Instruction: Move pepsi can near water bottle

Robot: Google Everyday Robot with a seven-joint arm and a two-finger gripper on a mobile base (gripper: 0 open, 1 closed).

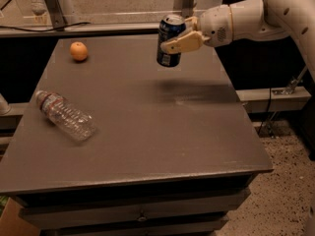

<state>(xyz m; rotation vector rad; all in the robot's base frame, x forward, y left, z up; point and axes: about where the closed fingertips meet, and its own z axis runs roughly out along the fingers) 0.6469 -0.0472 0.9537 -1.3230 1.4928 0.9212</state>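
The pepsi can (pixel 169 39), dark blue with a silver top, hangs tilted in the air above the back middle of the grey table (pixel 147 132). My gripper (pixel 180 38) reaches in from the right and is shut on the can, one tan finger (pixel 183 43) lying across its side. The water bottle (pixel 65 115), clear and ribbed with a red-and-white label near its neck, lies on its side near the table's left edge, well to the left of and nearer than the can.
An orange (pixel 78 51) sits at the table's back left. A rail and metal posts (pixel 54 4) run behind the table. The white arm (pixel 275 14) spans the upper right. Speckled floor (pixel 285 191) lies to the right.
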